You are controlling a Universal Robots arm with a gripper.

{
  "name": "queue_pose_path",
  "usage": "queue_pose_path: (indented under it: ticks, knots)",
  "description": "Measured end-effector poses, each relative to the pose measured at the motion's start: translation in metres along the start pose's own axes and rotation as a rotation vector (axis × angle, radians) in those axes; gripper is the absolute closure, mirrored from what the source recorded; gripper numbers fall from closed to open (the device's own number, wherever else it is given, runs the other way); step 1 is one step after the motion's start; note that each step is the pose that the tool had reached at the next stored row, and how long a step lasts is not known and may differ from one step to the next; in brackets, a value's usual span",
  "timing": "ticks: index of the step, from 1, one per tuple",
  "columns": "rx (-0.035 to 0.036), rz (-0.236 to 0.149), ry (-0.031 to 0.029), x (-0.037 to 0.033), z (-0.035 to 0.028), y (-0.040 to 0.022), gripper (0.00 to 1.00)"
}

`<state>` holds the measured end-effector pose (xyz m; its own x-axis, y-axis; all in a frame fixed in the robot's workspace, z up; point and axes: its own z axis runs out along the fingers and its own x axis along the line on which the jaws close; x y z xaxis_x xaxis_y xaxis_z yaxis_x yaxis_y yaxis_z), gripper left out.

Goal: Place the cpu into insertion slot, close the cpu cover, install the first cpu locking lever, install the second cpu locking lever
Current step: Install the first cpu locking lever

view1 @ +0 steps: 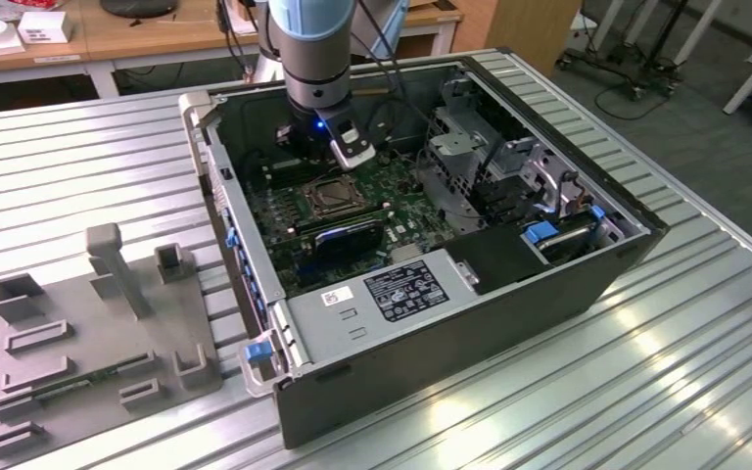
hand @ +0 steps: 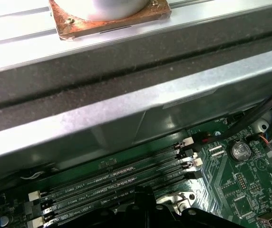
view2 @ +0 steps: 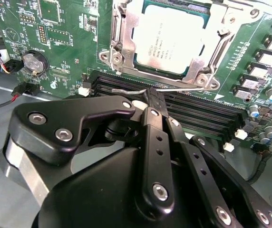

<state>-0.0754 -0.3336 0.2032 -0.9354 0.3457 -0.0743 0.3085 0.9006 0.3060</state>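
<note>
cpu (view2: pixel 171 38): silvery square chip lying flat in the insertion slot (view1: pixel 330 196), which sits in the upper middle of the exterior view, inside the open case (view1: pixel 481 333)
cpu cover (view2: pixel 123 35): metal frame folded down around the chip; seating and closing look done
locking lever (view2: pixel 186 87): thin wire rod along the socket edge that faces the memory slots (view2: pixel 202 114); judged to be the step in hand
gripper (view2: pixel 152 97): tips drawn narrow, right at one end of the rod; whether they pinch it or only bear on it cannot be told
good practice: the wire probably wants contact close to its free end, and one smooth arc down and sideways so that it tucks under its catch, with the wrist held clear of the cover
force: likely low and steady, since a springy rod can snap back if it is let go short of the catch
risk: a slip would land the tips on the memory slots just beside the rod, or on the green motherboard (view2: pixel 64 28)
surroundings: coin battery (view2: pixel 34 61) well apart from the socket; grey fixture tray (view1: pixel 89 333) at the lower left of the exterior view, on the ribbed metal table (view1: pixel 637 392)
</note>
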Motion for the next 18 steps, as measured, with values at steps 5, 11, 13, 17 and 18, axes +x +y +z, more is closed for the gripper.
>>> queue_pose_path:
  ticks: [5, 11, 13, 17, 18]
  knots:
    - [0.0, 0.0, 0.0, 0.0001, 0.0015, -0.0005, 0.89]
    - [0.0, 0.0, 0.0, 0.0003, 0.0036, -0.0011, 0.89]
    - [0.0001, 0.0, -0.0001, 0.0002, 0.0044, -0.0013, 0.89]
    - [0.0015, 0.0, -0.0005, -0.0001, 0.0065, -0.0019, 0.89]
    - [0.0021, 0.0, -0.0006, -0.0001, 0.0071, -0.002, 0.89]
